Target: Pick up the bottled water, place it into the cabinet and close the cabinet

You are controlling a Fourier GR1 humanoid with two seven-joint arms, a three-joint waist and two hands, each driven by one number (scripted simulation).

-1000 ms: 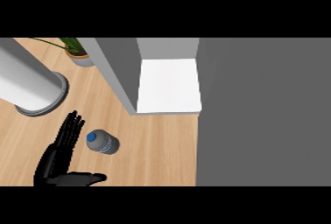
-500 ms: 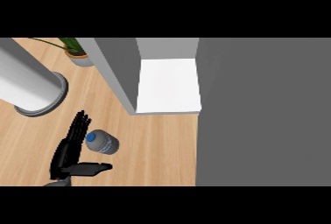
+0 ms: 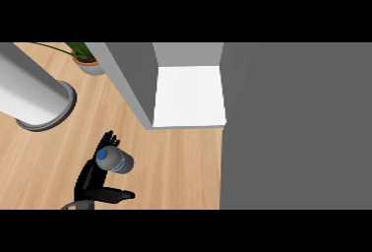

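- Since half a second ago the left hand (image 3: 91, 179) has slid rightward along the bench (image 3: 44, 157), so its straight fingers (image 3: 108, 140) now lie under and against the left side of the bottled water (image 3: 115, 160); before, a strip of wood showed between them.
- The bottle has not shifted: it stands upright, blue cap up, near the bench's front edge and left of the middle.
- The hand is open, fingers stretched toward the back, thumb (image 3: 116, 195) sticking out to the right below the bottle; nothing is curled round it.
- The right hand shows nowhere in the head view.
- The cabinet (image 3: 189, 93) stands open behind and to the right of the bottle, its white shelf floor bare, its grey side wall nearest the bottle.
- Bare wood lies between the bottle and the cabinet's front edge.
- A wide grey panel (image 3: 298, 128) covers the right side of the view, from back to front.
- A big white cylinder (image 3: 33, 98) stands at the bench's left edge, and a potted plant (image 3: 87, 61) sits at the back left corner.
- The bench is light wood with an even grain.
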